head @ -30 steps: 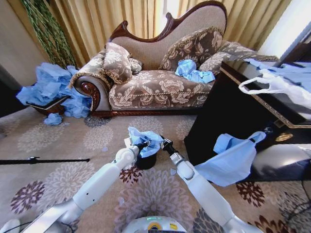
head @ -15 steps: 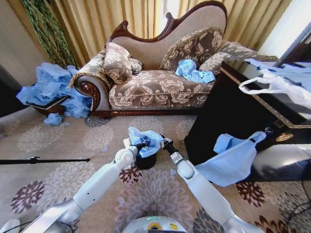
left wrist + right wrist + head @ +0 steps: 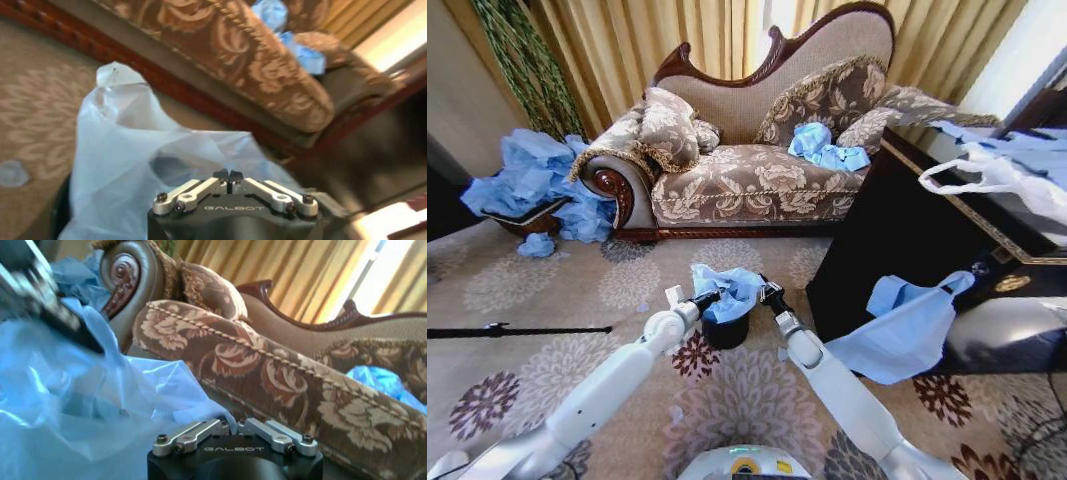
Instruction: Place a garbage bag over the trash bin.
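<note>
Draping over the one small black trash bin point(image 3: 726, 331) on the carpet point(image 3: 547, 290) just ahead of the base, the light-blue garbage bag point(image 3: 728, 287) bunched above the rim, pinched on one side by the right gripper point(image 3: 763, 291), fingers closed on the film, the left gripper shut but empty beside the bag. Open carpet to the left and in front; close on the right, a dark cabinet point(image 3: 897, 250) edge. Seen close from the left wrist: fingertips point(image 3: 229, 175) together, bag point(image 3: 133, 150) rising ahead; farther off, one sofa point(image 3: 757, 180).
</note>
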